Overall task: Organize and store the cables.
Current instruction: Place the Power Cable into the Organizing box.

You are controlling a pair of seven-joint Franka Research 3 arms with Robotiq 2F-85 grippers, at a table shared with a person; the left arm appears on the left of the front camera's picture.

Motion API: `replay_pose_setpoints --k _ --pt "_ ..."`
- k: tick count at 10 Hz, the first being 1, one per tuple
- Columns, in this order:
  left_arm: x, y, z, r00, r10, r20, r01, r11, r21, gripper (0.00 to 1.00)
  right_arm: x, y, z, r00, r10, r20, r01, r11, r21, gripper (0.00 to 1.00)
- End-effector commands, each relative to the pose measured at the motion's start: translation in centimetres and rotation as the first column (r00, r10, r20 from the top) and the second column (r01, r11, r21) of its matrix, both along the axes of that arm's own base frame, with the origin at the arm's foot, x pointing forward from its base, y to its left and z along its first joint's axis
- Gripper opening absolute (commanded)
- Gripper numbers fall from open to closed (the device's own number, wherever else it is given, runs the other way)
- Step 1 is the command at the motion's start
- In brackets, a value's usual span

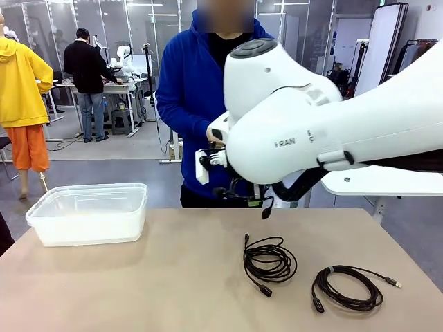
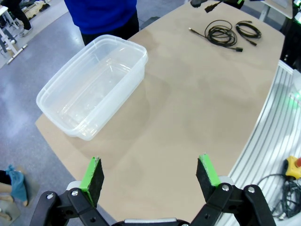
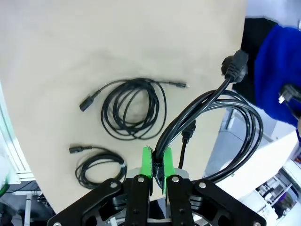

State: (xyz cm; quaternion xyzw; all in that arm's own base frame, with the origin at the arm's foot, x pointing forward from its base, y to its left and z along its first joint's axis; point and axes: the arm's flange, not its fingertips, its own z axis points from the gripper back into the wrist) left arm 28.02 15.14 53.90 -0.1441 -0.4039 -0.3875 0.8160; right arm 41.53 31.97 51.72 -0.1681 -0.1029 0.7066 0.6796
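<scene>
My right gripper [image 3: 157, 167] is shut on a thick black cable [image 3: 225, 127], whose long loops hang beyond the table's far edge, near the person's blue sleeve [image 3: 277, 66]. In the front view the bulky right arm [image 1: 311, 117] covers that grip, and a plug end of the held cable [image 1: 266, 207] dangles below it. Two coiled cables lie on the table: one near the middle [image 1: 270, 259] [image 3: 134, 108] [image 2: 221, 34] and one to its right [image 1: 348, 287] [image 3: 101, 165] [image 2: 248, 30]. My left gripper [image 2: 150, 173] is open, high above the table's left part.
A clear plastic bin [image 1: 90, 211] [image 2: 143, 54] stands at the table's far left, with nothing inside. The person in a blue hoodie stands at the far edge, one hand [image 1: 216, 133] close to the right wrist. The tan tabletop [image 1: 173, 277] is bare between the bin and the coils.
</scene>
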Motion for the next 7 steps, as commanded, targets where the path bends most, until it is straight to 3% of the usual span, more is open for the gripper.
replay_pose_setpoints --k 1,4,7 --pt "0.0 0.0 0.0 1.0 -0.013 0.009 0.013 1.0 -0.001 1.0 1.5 2.4 -0.1 1.0 0.025 -0.01 -0.025 1.0 -0.004 0.0" --pt "0.0 0.0 0.0 1.0 -0.013 0.009 0.013 1.0 -0.001 1.0 3.3 5.4 -4.0 0.988 0.126 -0.086 -0.12 0.99 0.069 0.0" --pt "0.0 0.0 0.0 1.0 -0.013 0.009 0.013 1.0 -0.001 1.0 5.3 5.7 -8.7 0.972 0.148 -0.181 -0.127 0.984 0.122 0.0"
